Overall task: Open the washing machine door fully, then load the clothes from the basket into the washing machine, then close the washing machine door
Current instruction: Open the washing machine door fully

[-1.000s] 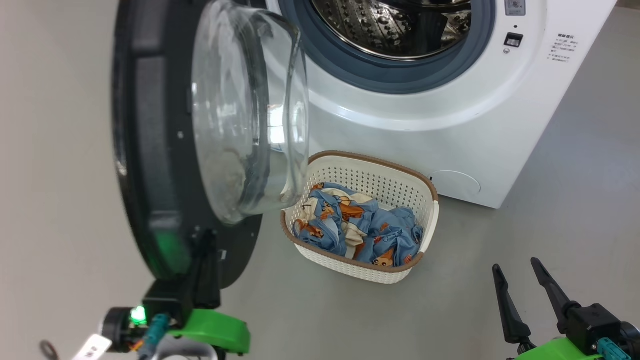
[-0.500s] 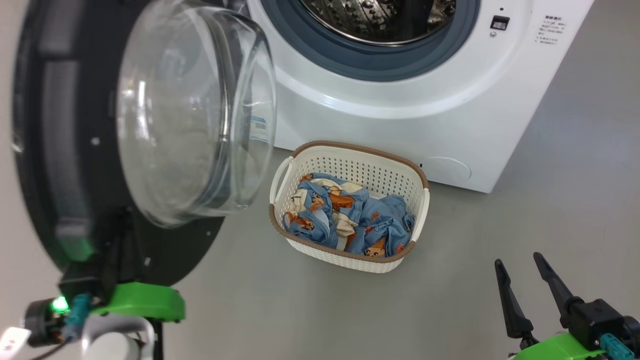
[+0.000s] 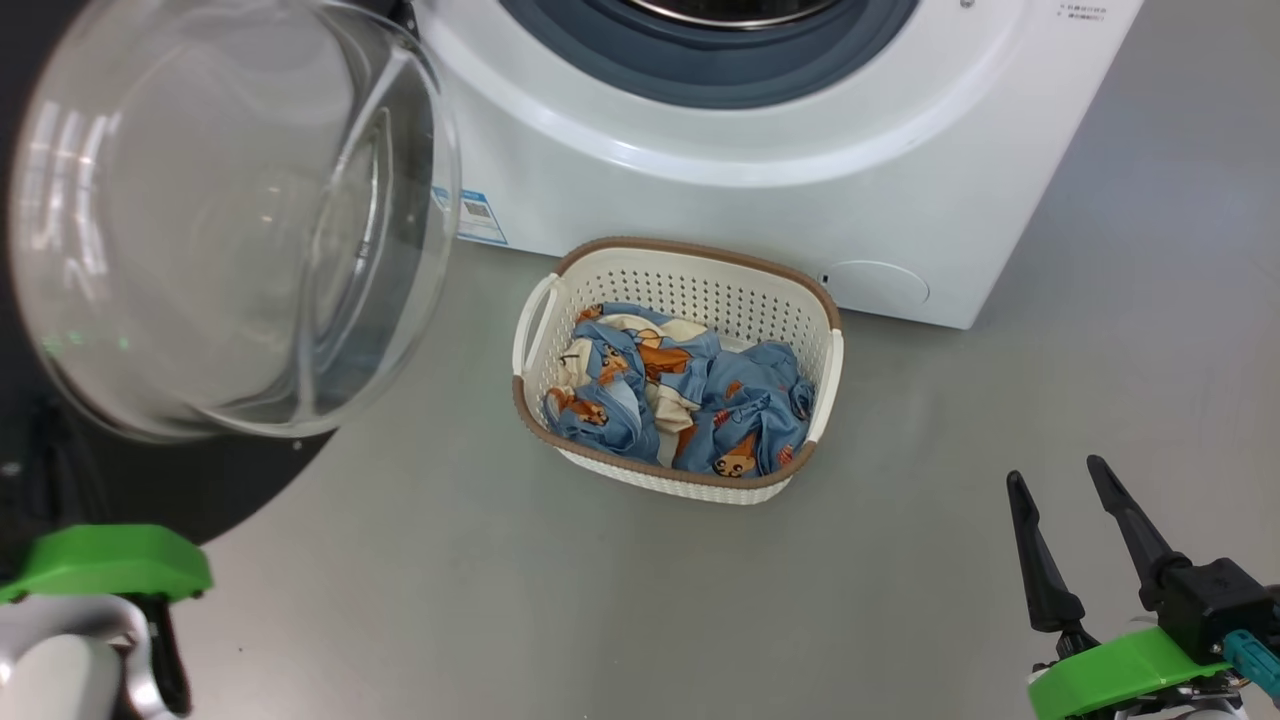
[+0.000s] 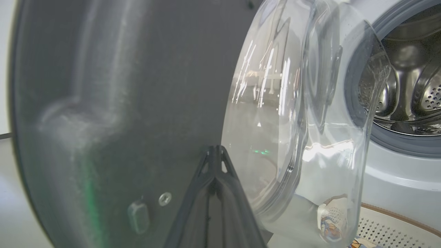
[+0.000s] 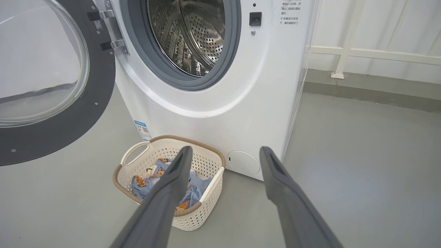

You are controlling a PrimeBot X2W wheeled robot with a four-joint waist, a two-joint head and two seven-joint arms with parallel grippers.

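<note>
Round washing machine door [image 3: 200,230], glossy black rim around a bulging clear glass bowl, is standing swung wide open. It is hanging from the big white front-loading washing machine [image 3: 760,200].

Small cream-white perforated plastic basket [image 3: 700,300] is sitting on the grey floor [image 3: 500,600] just before the machine, at 4 o'clock from the door. It is holding the light-blue and cream printed clothes [image 3: 690,400].

left gripper [image 4: 214,151] is pointing at the door's black inner face, fingers pressed together.

right gripper [image 3: 1055,470] is hovering at 4 o'clock from the basket, fingers spread, empty.
</note>
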